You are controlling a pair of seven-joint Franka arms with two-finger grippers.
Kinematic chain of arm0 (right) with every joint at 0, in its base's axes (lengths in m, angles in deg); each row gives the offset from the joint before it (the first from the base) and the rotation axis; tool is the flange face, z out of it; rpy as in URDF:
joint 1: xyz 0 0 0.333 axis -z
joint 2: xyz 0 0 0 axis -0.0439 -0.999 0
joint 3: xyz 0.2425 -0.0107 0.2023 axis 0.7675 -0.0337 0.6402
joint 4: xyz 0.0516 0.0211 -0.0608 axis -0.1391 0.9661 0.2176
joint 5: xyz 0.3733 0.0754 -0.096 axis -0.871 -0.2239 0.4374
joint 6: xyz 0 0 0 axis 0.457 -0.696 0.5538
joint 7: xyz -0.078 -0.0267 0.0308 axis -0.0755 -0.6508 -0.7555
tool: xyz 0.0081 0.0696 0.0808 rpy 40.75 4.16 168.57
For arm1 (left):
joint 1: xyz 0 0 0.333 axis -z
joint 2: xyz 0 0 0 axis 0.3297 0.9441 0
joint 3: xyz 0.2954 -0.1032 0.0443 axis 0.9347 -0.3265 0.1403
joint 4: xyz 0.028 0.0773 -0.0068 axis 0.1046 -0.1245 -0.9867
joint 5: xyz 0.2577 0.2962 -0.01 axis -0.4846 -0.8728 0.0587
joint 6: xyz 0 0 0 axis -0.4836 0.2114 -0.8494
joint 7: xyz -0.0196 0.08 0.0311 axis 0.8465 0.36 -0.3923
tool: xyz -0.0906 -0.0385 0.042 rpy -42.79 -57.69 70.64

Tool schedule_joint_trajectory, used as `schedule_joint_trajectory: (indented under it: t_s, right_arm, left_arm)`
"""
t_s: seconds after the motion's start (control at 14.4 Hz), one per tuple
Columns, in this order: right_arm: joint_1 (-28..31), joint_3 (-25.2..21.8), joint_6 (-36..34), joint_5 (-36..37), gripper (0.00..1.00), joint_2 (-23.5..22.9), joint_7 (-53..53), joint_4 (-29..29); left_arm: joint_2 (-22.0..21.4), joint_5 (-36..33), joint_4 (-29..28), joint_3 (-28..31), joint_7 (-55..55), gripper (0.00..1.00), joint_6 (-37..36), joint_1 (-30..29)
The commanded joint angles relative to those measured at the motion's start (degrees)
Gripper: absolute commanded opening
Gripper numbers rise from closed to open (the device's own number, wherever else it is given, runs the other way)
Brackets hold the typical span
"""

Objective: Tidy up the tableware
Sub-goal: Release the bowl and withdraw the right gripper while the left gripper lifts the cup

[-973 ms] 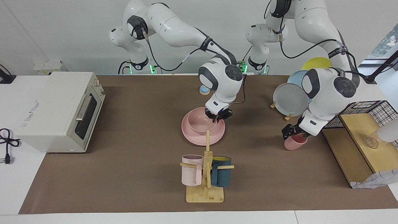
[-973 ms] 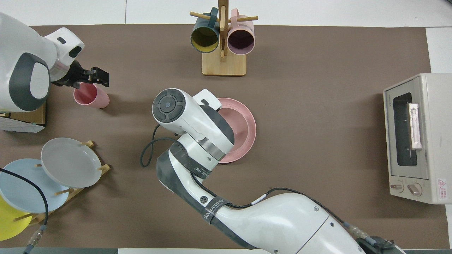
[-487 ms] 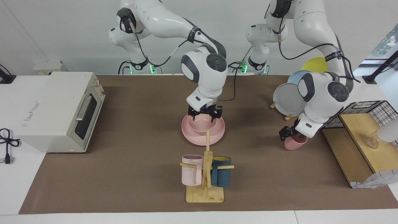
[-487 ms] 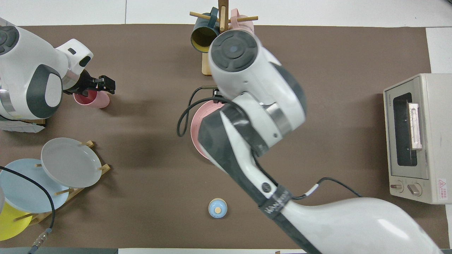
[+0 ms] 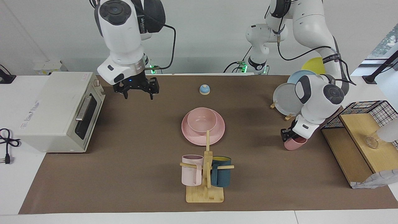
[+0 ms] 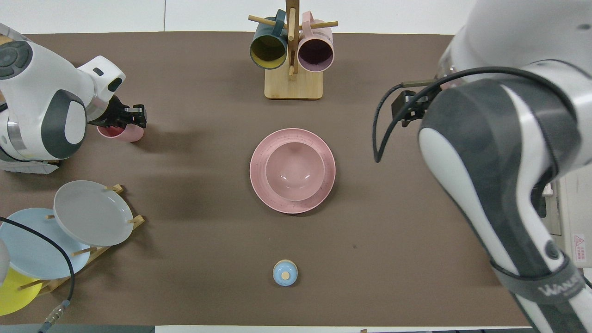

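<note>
1. The pink bowl (image 5: 202,119) sits inside the wide pink plate (image 5: 191,137) in the middle of the brown table mat (image 5: 140,155), bowl centred on plate, nothing holding either one.
2. The right gripper (image 5: 136,90) hangs in the air over the mat beside the toaster oven (image 5: 59,110), well away from the robots' edge of the table. Its two fingers are spread apart and empty.
3. The left gripper (image 5: 290,134) is down at the small pink cup (image 5: 295,143), which stands upright on the mat toward the left arm's end of the table. The fingers sit at the cup's rim, but whether they are pinching it or just around it I cannot tell from either view.
4. Just beside the cup, toward the table's end, are a wooden shelf board (image 5: 345,155) and a black wire basket (image 5: 373,109).
5. Nearer to the robots than the cup, a wooden rack (image 6: 92,247) holds a grey plate (image 6: 90,212), a blue plate (image 6: 32,249) and a yellow plate (image 6: 11,291) on edge.
6. Farther from the robots than the pink plate, a wooden mug tree (image 5: 205,186) carries a pale pink mug (image 5: 191,169) and a dark blue mug (image 5: 221,175), one hung on each side.
7. A small blue knobbed lid (image 5: 204,89) lies on the mat nearer to the robots than the plate, well apart from it.
</note>
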Motion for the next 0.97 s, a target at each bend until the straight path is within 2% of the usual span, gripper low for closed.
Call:
schedule_joint_trajectory:
  t_s: [0.0,0.07,0.14,0.21,0.35,0.42,0.56,0.7,0.9]
  right_arm:
    - [6.2,0.6,-0.7,-1.2,1.00,2.9,5.5,3.2]
    - [7.4,0.0,-0.2,-1.2,1.00,4.3,5.2,5.4]
    - [7.6,-1.0,0.8,-1.2,1.00,8.0,5.3,10.6]
    - [8.4,-1.1,5.6,-1.2,1.00,14.1,5.5,18.7]
    - [9.1,-2.0,6.3,-2.7,1.00,14.2,12.9,18.7]
    - [8.7,-4.1,5.9,-2.7,1.00,14.7,15.1,19.3]
    - [8.6,-6.4,5.8,-2.7,1.00,15.8,15.5,20.8]
    - [6.9,-7.8,5.8,-2.6,1.00,16.3,15.4,21.2]
    - [6.3,-10.4,5.7,-2.7,1.00,17.9,15.7,22.9]
  left_arm:
    - [-1.3,-1.0,-1.5,0.4,0.3,0.00,1.2,-0.1]
    - [-1.2,-1.1,-1.2,0.4,0.3,0.00,1.2,-0.1]
    - [-1.3,-1.2,-0.5,0.4,0.2,0.00,0.7,-0.1]
    - [-1.4,-1.8,1.7,0.4,0.1,0.00,-1.4,0.0]
    - [-1.3,-1.7,7.6,0.4,0.2,0.00,-8.4,0.7]
    - [-1.3,-1.7,10.1,0.3,0.6,0.00,-11.7,0.9]
    - [-1.2,-1.3,14.7,-0.1,1.5,0.00,-17.6,1.8]
    - [-1.0,-1.1,18.8,-0.1,7.3,0.00,-24.5,5.2]
    - [-0.8,-1.0,23.5,-0.2,18.4,0.00,-29.5,11.8]
